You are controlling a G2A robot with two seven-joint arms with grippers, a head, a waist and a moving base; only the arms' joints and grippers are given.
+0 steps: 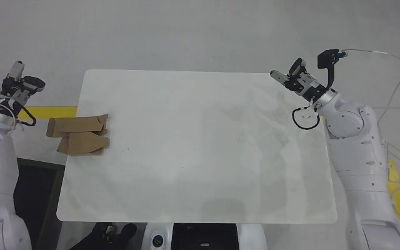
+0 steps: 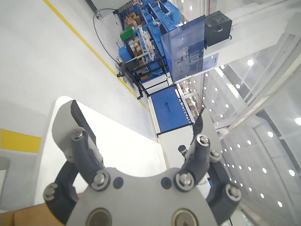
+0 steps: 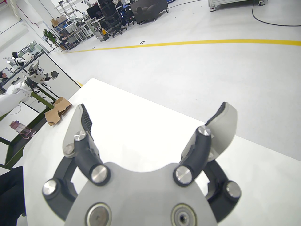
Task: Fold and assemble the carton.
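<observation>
Left gripper (image 2: 137, 111): fingers spread wide, nothing held. It is held raised, off the worktop (image 1: 206, 156) beyond the far left corner.

Right gripper (image 3: 152, 109): fingers likewise spread wide and empty, held above the worktop's far right corner.

Flattened brown carton (image 1: 78, 134): lies flat across the worktop's left edge, its flaps inward on the worktop and a good part of it hanging out past the edge. No panel is raised and no fold has been started; the task is judged to be at its very beginning.

Risks, as judged:
- The overhanging part is unsupported. If it is pressed or nudged outward, the carton could tip off the worktop's edge.
- A thin flat sheet on a smooth worktop gives the fingers little to catch. It may be pushed along rather than lifted, or only one layer may be taken.
- If it is pinched at a flap and not at a main panel, the board could be creased off its score lines.
- The right arm's reach across the worktop is long; the carton would probably need to be drawn inward first.

Relation to the fingers: the carton is nearest the left fingers (image 2: 80, 121), lying below them and nearer the robot, not touched. It is well apart from the right fingers (image 3: 84, 118), at the opposite edge of the worktop.
</observation>
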